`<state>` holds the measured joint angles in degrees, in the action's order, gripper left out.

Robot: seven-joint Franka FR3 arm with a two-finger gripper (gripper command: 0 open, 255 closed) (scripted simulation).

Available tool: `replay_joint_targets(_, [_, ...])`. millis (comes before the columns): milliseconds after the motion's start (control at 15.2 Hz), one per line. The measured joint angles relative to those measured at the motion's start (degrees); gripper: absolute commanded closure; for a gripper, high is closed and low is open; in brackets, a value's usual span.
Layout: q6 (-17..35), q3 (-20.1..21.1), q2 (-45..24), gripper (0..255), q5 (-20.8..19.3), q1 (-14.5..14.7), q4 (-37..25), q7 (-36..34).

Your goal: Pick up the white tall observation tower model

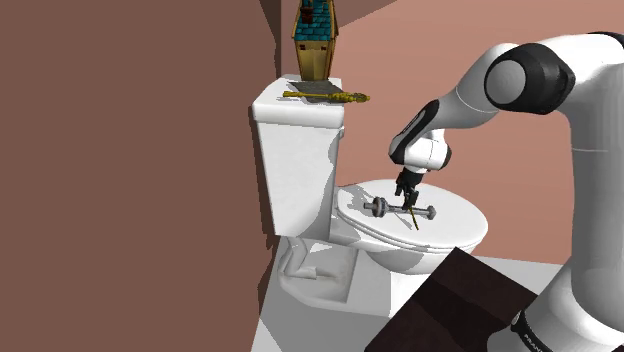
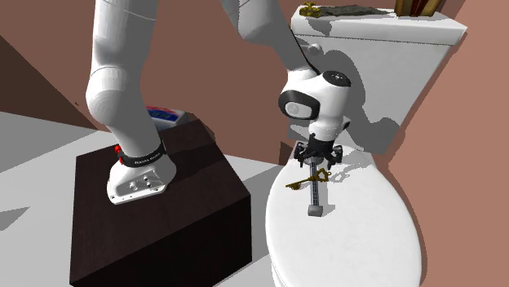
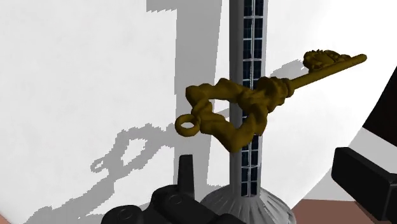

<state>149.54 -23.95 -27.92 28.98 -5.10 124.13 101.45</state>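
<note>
The tower model is a slim grey shaft with dark window strips and round ends, lying flat on the white toilet lid. A gold ornate key lies across the tower's shaft. In the second exterior view the tower points toward the lid's front, with the key crossing it. My gripper hangs just above the shaft, pointing down. Its fingers stand apart on either side of the shaft without touching it; the gripper is open.
On the toilet tank lie a long gold object and a small house model with a blue roof. Brown walls close in behind and to the shoulder view's left. My dark stand sits beside the bowl.
</note>
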Motion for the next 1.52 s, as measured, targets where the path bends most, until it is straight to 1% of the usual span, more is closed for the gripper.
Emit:
replay_joint_targets(132, [1.0, 1.2, -1.7, 0, 1.3, -1.1, -0.7, 1.5])
replay_joint_targets(462, [3.3, 3.5, -5.0, 0, 3.7, -2.7, -1.7, 3.5])
replay_joint_targets(528, [3.4, 3.6, -5.3, 255, 3.9, -2.9, -1.9, 3.6])
replay_joint_targets(1188, [3.6, 3.8, -5.6, 255, 4.1, -3.1, -2.1, 3.8])
replay_joint_targets(1518, [1.8, 2.0, -2.7, 255, 2.1, -1.6, -1.0, 2.3])
